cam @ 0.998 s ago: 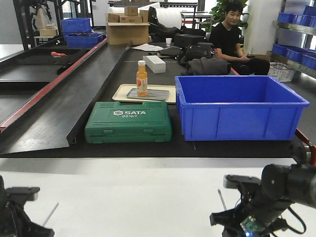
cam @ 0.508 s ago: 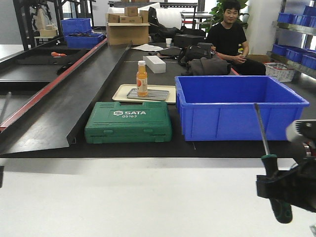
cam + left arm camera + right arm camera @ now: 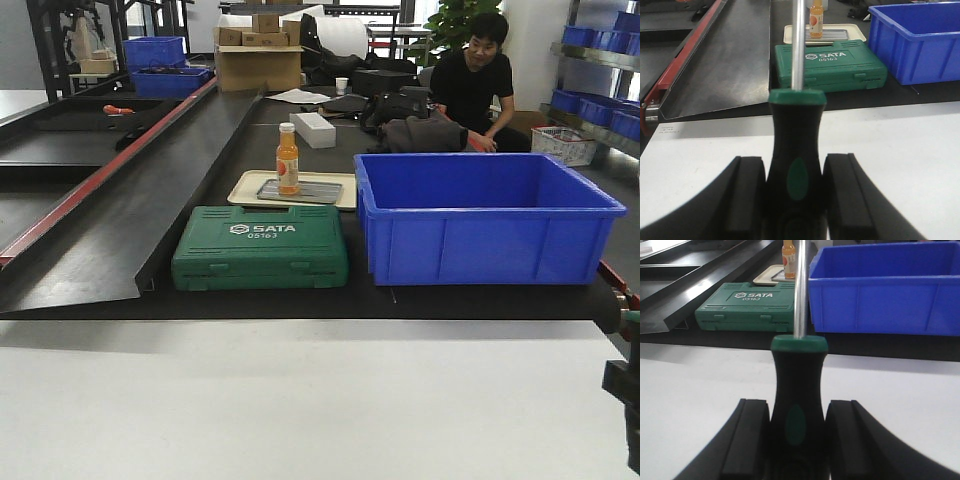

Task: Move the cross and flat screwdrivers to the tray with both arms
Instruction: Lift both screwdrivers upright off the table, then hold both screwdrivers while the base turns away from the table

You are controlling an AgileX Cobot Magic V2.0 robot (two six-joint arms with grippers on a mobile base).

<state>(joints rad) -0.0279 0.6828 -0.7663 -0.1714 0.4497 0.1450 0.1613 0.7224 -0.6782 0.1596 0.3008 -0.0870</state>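
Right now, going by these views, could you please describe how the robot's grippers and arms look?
Both the left gripper and the right gripper are matt black. Each has two fingers with flat, rectangular inner faces and outer edges curving outward towards the base. No cables or markings show. Only a plain black block of the right arm shows, at the front view's right edge.

I read this as workshop or warehouse floor, not home. Long black sheet-metal benches [image 3: 150,190] with red edging run toward back. Green SATA tool case [image 3: 260,247] and deep blue plastic bin [image 3: 490,215] sit beyond my white work table [image 3: 300,400]. Blue crates [image 3: 160,62] far left, cardboard boxes [image 3: 258,58] behind, metal shelving with blue bins [image 3: 600,45] at right. Man in black [image 3: 480,85] sits at back.
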